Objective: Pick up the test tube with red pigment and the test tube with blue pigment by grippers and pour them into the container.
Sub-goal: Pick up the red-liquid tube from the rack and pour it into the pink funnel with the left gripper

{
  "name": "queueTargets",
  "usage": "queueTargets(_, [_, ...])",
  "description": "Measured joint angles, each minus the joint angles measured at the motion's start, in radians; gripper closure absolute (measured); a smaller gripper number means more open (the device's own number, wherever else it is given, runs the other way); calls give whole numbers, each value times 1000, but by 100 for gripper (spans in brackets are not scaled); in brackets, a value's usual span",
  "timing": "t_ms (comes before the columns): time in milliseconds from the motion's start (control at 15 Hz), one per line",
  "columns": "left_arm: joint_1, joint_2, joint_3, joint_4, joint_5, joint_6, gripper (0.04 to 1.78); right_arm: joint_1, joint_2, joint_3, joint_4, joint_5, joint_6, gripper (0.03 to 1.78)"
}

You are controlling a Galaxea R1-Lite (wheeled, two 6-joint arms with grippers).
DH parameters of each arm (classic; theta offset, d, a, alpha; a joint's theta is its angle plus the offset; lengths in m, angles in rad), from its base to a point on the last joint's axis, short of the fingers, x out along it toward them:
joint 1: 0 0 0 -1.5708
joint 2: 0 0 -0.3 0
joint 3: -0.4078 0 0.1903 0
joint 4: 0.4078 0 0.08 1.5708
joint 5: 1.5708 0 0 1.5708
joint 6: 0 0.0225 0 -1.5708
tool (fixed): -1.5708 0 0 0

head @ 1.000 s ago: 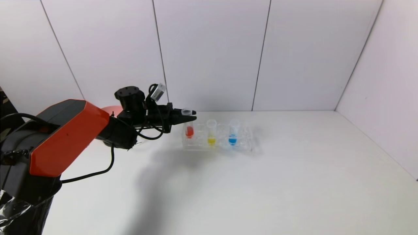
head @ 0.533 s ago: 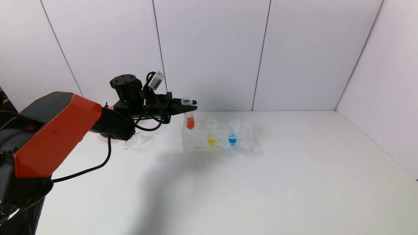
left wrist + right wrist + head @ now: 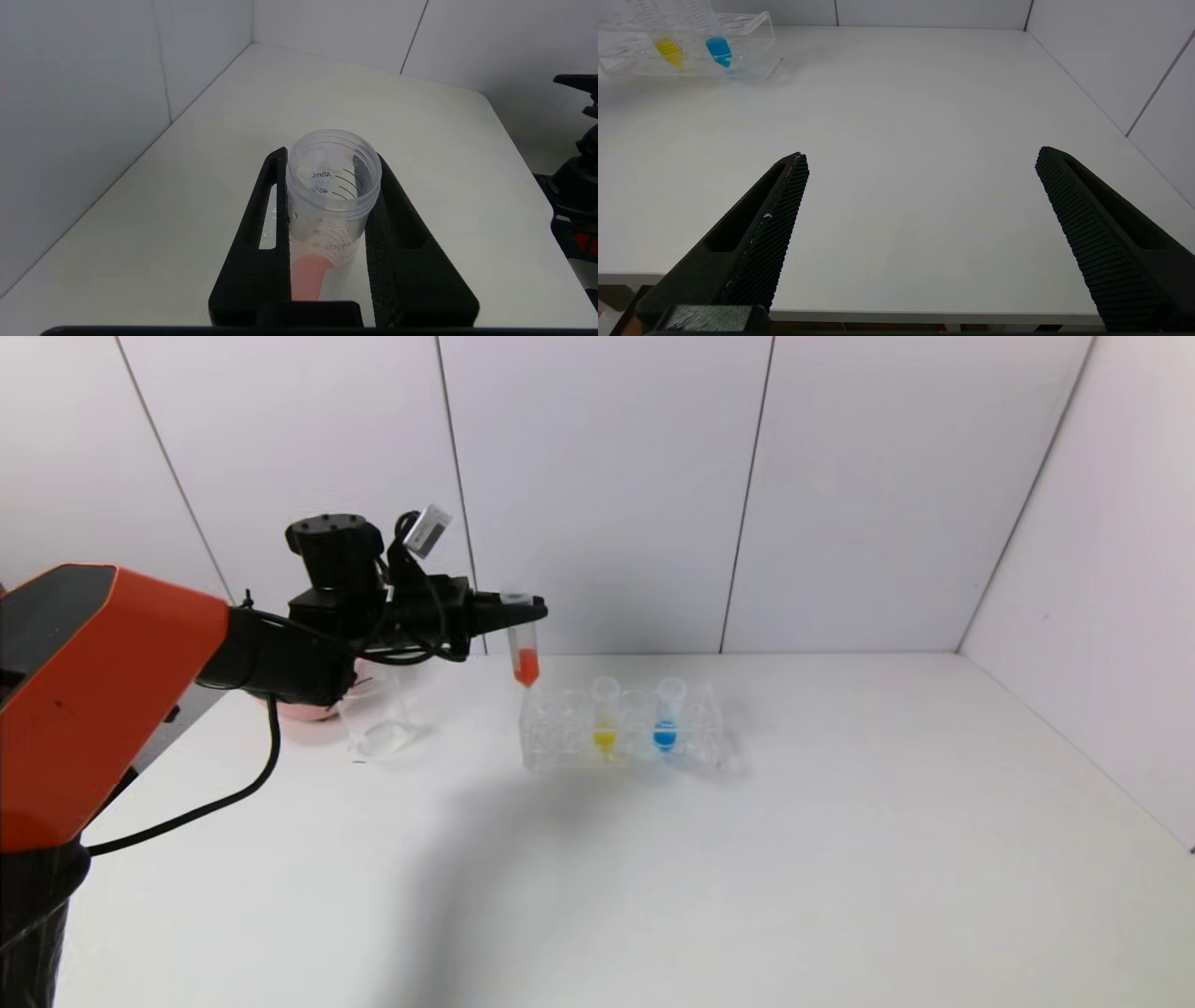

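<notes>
The red tube (image 3: 525,653), clear with orange-red liquid at its pointed bottom, hangs upright above the rack's left end, clamped near its open mouth by the left gripper (image 3: 523,608). The blue tube (image 3: 667,714) stands upright in the rack, bright blue liquid at its bottom. The beaker (image 3: 378,719), clear glass, stands on the counter, left of the rack.

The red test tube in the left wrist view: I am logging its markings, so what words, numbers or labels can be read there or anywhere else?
"45mL": on the test tube with red pigment, at its top graduation line.
"40": same tube, one line below.
Lower graduation numbers and a printed word on that tube: too blurred to read.
A red mark on the clear rack, right wrist view: unreadable.
Nothing else carries text.
</notes>
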Motion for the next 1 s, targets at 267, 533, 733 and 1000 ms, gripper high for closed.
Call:
queueTargets(267, [4, -65, -1, 150, 185, 34, 135, 0, 0, 0, 0, 0, 0, 4])
queueTargets(533, [0, -123, 13, 312, 419, 216, 135, 0, 0, 0, 0, -1, 0, 4])
queueTargets(733, [-5, -180, 38, 360, 574, 242, 135, 0, 0, 0, 0, 0, 0, 4])
queueTargets(1000, [-11, -273, 101, 353, 714, 130, 135, 0, 0, 0, 0, 0, 0, 4])
